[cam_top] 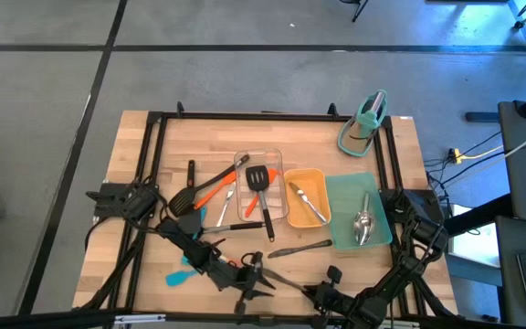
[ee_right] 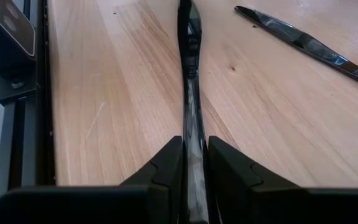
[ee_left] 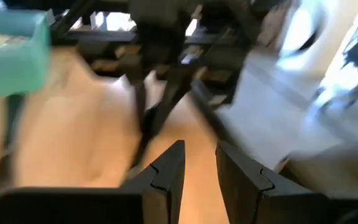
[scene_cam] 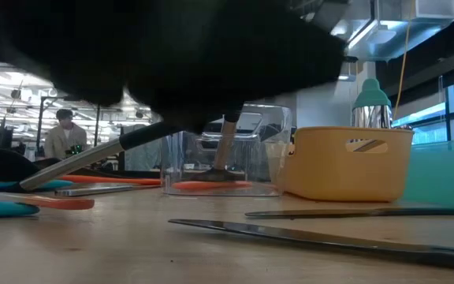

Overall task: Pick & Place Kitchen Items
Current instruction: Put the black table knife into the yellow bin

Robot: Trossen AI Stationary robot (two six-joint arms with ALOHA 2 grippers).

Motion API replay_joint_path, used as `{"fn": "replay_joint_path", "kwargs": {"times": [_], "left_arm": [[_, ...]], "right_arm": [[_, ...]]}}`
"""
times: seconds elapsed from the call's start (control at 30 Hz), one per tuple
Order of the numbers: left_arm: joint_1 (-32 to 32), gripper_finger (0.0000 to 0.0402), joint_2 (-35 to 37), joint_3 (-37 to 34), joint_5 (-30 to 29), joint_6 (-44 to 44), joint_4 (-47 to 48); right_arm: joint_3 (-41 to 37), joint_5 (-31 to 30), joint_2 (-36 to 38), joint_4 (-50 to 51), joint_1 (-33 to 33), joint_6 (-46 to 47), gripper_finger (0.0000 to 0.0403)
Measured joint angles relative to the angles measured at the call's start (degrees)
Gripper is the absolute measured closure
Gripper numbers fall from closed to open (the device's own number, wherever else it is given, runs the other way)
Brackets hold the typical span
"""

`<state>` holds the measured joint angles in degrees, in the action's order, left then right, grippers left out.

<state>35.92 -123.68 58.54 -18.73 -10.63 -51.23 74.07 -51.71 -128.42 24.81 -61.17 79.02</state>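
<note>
A steel utensil (ee_right: pixel 190 93), long and slim, is clamped between the two fingers of the right gripper (ee_right: pixel 194 165) at the table's near edge; its blade lies flat on the wood and runs straight ahead of the fingertips. A second steel utensil (ee_right: pixel 303 43) lies on the table (ee_right: pixel 117 93) ahead of that gripper and off to one side, apart from the held one. Farther ahead, a clear tray (cam_top: pixel 257 187) holds a black slotted turner (cam_top: pixel 259 179) and an orange spatula (cam_top: pixel 263 196). Beside it a yellow tray (cam_top: pixel 305 196) holds a steel knife (cam_top: pixel 307 205), and a teal tray (cam_top: pixel 358 212) holds a large shiny spoon (cam_top: pixel 363 225). The left gripper (ee_left: pixel 199 163) is held above the wood just beside the right one, its fingers parted with nothing between them. A blue spatula (cam_top: pixel 182 273) lies near it.
</note>
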Motion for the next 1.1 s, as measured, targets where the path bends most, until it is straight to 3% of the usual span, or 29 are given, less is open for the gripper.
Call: {"fn": "replay_joint_path", "kwargs": {"times": [0.2,0.57,1.1], "left_arm": [[-1.0,0.0316,0.0,0.0,-3.9,5.3,7.5],[-0.7,0.0316,0.0,0.0,-4.2,11.5,2.4],[-0.7,0.0315,0.0,0.0,-6.7,21.7,8.5]], "right_arm": [[-0.2,-0.7,0.0,-1.4,0.0,0.3,0.0331],[0.8,-0.8,-0.2,-1.7,0.0,3.4,0.0331],[1.3,0.3,1.2,-1.5,0.3,10.8,0.0332]]}}
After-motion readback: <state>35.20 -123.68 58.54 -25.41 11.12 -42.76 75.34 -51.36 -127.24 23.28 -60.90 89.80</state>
